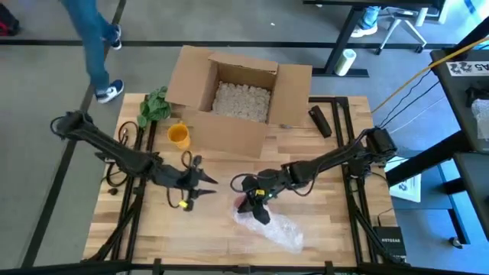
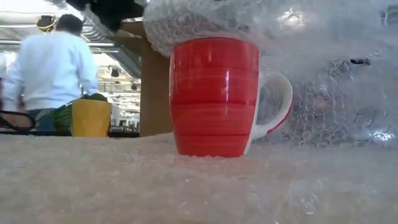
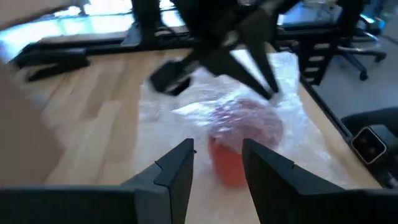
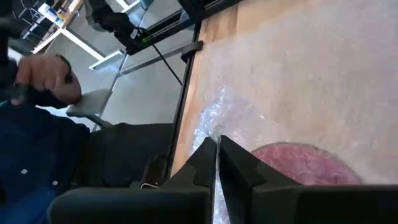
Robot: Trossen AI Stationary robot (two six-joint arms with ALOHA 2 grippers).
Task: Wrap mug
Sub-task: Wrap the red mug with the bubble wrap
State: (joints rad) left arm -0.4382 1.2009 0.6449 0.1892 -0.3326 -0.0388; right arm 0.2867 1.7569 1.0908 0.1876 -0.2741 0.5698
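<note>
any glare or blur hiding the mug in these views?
Low view: red mug sharp, bubble wrap behind it glares white. Left wrist view: motion blur, mug a red smear past the open left claw. Right wrist view: mug hazy under wrap, right claw pinching a fold.

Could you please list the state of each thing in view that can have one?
Red mug: upright, bubble wrap draped over its top.
Bubble wrap: partly pulled over the mug.
Cardboard box: open, holding packing fill.
Yellow cup: upright, apart from the mug.
Right claw: shut on the bubble wrap.
Left claw: open, facing the mug.
</note>
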